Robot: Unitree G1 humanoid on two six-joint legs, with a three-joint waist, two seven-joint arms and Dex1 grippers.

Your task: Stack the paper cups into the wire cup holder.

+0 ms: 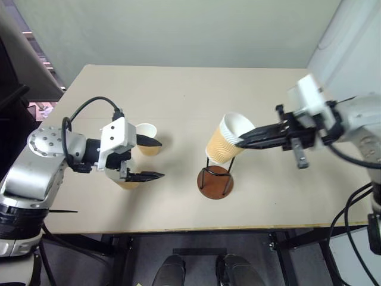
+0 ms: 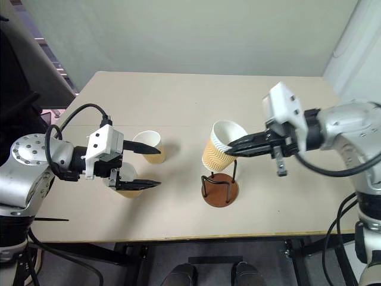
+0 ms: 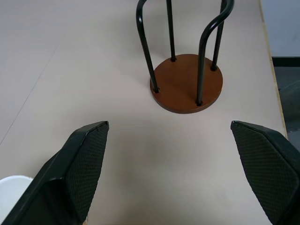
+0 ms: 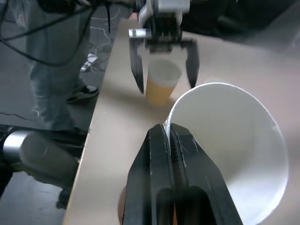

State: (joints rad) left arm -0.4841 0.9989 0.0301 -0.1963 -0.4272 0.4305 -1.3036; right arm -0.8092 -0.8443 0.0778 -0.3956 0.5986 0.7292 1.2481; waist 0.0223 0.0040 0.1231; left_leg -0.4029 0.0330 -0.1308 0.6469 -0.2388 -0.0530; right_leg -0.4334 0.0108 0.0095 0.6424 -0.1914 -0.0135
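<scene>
R gripper (image 1: 241, 142) jaws pinching cup (image 1: 226, 140) rim, tilted over holder (image 1: 215, 180) near table's front edge, prob. lining up drop. L gripper (image 1: 153, 159) jaws spread near another cup (image 4: 160, 83), ready to grab.

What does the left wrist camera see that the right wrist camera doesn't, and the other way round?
Left wrist view: the wire cup holder, its brown base bare. Right wrist view: the right gripper, jaws shut on the rim of a paper cup, and a person's legs beside the table. Both: the tan table and the left gripper, jaws wide open.
</scene>
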